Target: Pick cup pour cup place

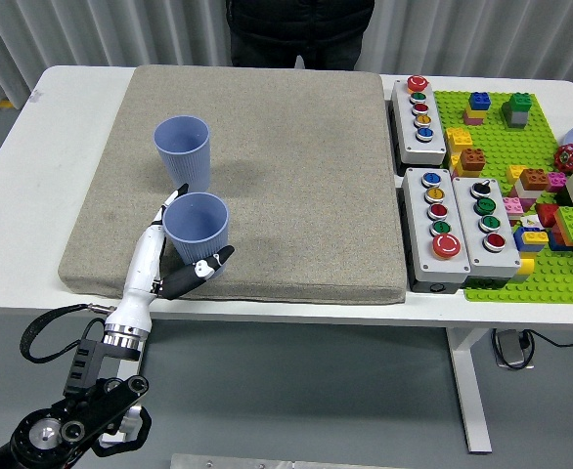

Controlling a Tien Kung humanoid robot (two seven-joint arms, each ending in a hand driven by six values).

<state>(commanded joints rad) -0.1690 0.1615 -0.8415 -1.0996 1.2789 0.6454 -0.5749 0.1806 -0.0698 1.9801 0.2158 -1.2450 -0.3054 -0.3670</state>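
Two blue cups stand upright on the grey mat [296, 176]: the near cup [198, 226] toward the mat's front-left edge, the far cup [183, 151] just behind it. The left hand [174, 256] is open around the near cup, fingers [208, 264] spread either side of its lower wall. Judged light, thin-walled and easily crushed or tipped; a mid-wall hold with moderate pressure suits. Mat surface right of the cups is open. Button boxes [450, 217] sit off the mat's right edge, well apart. Right hand absent.
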